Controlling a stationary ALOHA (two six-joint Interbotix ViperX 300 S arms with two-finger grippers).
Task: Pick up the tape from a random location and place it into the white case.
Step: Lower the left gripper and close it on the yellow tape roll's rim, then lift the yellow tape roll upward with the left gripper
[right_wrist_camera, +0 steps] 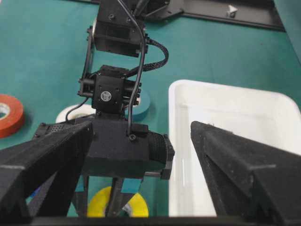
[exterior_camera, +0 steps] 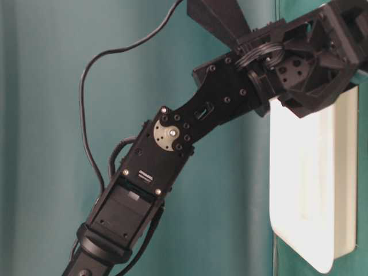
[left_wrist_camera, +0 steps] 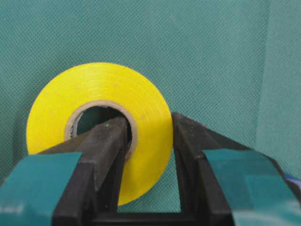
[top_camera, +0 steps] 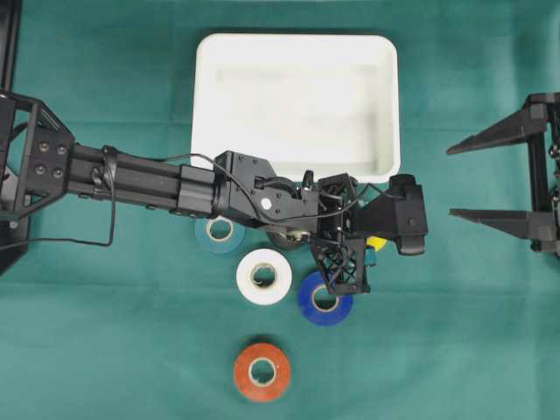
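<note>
Left gripper closed on the yellow tape, one of its fingers inside the cardboard core and the other against the outer edge, pinching the roll's wall between them. Roll flat on the green worktop, in the overhead view showing only as a sliver of yellow just under the left wrist, near the lower right corner of the white case and outside it. Seen again in the right wrist view at the bottom, below the left arm's black housing.

Right gripper at the right edge of the overhead view, fingers spread wide apart, holding nothing, well away from the rolls.

White case at the far side of the worktop, shallow, rounded corners, nothing visible inside.

Elsewhere on the cloth: light blue tape partly hidden under the left arm, white tape just below it, dark blue tape beside the white one, orange tape alone nearer the front edge.
</note>
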